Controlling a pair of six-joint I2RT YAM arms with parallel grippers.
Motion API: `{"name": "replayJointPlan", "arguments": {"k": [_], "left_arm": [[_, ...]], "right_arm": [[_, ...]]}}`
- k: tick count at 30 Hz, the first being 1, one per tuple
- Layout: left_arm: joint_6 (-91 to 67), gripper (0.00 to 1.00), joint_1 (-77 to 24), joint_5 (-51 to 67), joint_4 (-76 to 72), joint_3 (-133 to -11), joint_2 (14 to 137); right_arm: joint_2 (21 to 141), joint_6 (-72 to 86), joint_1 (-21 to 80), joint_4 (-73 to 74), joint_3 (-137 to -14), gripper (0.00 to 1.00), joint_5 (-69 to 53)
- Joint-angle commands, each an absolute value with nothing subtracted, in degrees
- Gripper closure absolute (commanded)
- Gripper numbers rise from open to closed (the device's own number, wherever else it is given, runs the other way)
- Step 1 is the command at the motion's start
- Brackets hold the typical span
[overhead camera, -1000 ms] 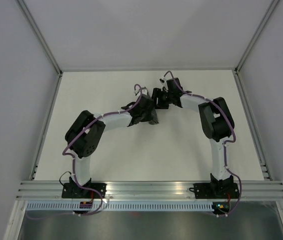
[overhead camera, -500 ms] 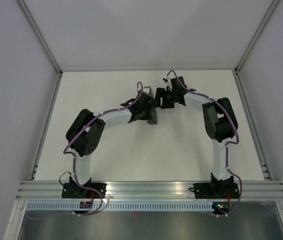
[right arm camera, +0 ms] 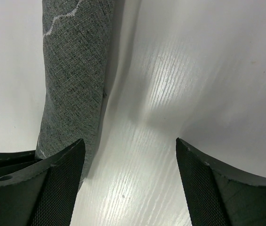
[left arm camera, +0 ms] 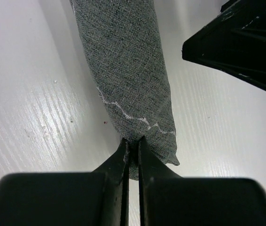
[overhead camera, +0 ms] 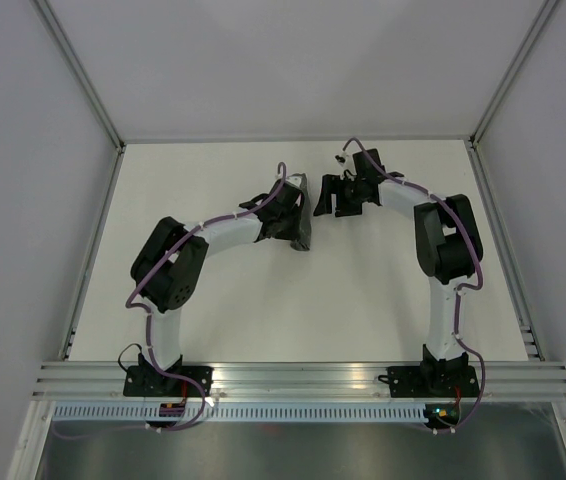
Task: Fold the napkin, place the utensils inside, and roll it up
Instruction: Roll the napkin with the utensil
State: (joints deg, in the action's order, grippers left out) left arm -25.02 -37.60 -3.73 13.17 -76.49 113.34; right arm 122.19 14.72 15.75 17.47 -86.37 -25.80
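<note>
Rolled napkin [left arm camera: 128, 70] on the white table [left arm camera: 29, 94].
Left gripper [left arm camera: 132, 141] pinches one end; right gripper [right arm camera: 129, 142] gapes wide just right of it.

Soft, even light fills the overhead view: the white table [overhead camera: 263, 310] looks flat and evenly bright, and the white-and-black robot arms [overhead camera: 225, 232] cast only faint shadows. In the left wrist view the rolled dark grey fabric napkin [left arm camera: 128, 70] is sharp down to its weave, with a soft shadow along its left side. The black fingers [left arm camera: 109, 188] of the left gripper [left arm camera: 132, 143] at the bottom edge are blurred. In the right wrist view a bright sheen lies on the table's grain at upper centre, and shadow runs down the napkin's right side.
</note>
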Motion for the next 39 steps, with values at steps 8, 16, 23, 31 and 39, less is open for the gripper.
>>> {"name": "replayJointPlan", "arguments": {"k": [8, 16, 23, 31, 39], "left_arm": [[-22.0, 0.74, -37.3, -1.1, 17.2, -77.0, 112.7], [-21.4, 0.64, -37.3, -0.3, 16.6, -77.3, 110.8], [-20.9, 0.6, -37.3, -0.3, 16.3, -77.5, 110.5], [-20.3, 0.55, -37.3, 1.8, 16.3, -77.4, 109.6], [-19.2, 0.53, -37.1, 2.3, 16.4, -77.3, 107.6]], "right_arm": [[118.5, 11.4, 15.4, 22.3, -89.5, 0.17, -25.5], [120.2, 9.8, 15.4, 22.7, -90.8, 0.17, -23.0], [121.8, 9.1, 15.3, 23.0, -91.1, 0.17, -21.8], [122.3, 8.3, 15.5, 23.5, -91.1, 0.17, -21.4], [122.3, 7.8, 15.4, 23.9, -91.4, 0.17, -21.7]]}}
